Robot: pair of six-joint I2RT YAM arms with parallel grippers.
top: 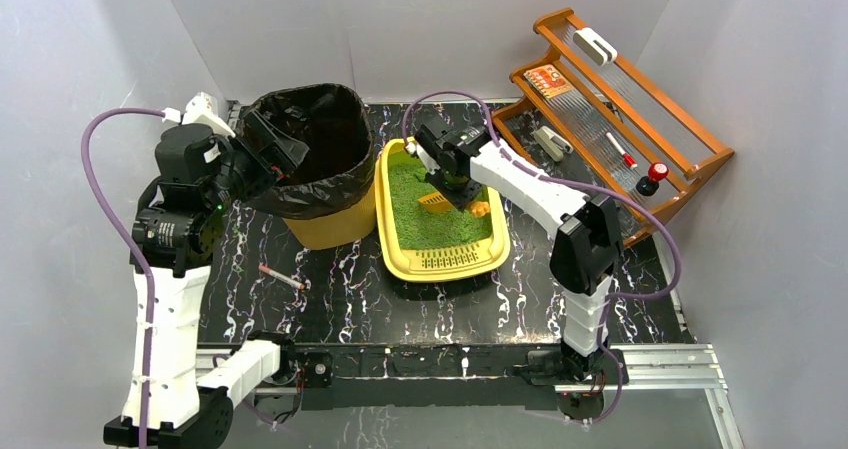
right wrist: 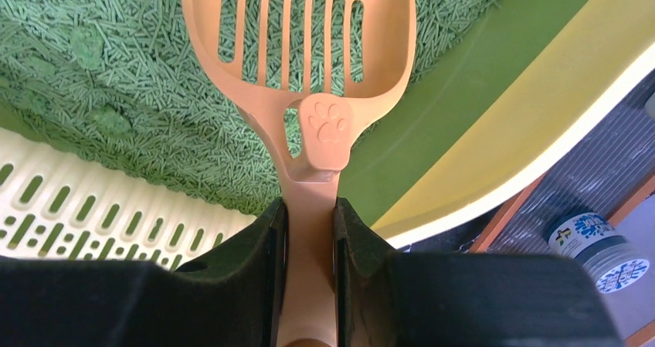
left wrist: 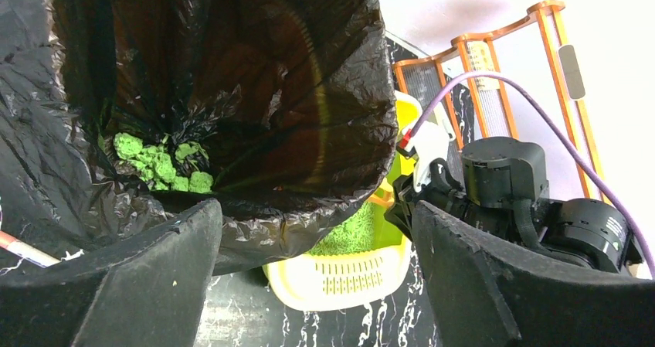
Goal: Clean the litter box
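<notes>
Right fingers (right wrist: pixel 255 285) clamped on scoop (right wrist: pixel 324 127) handle; I see blade straight ahead over litter box (top: pixel 445 259). Left fingers (left wrist: pixel 123 285) wide, empty, at bin (top: pixel 335 227).

Likely a lab — white-walled booth (top: pixel 420 29)

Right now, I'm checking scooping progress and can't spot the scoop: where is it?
Top view: the orange scoop is mid-table, clamped in the right gripper over the green litter inside the litter box, just right of the black-bagged bin.
</notes>
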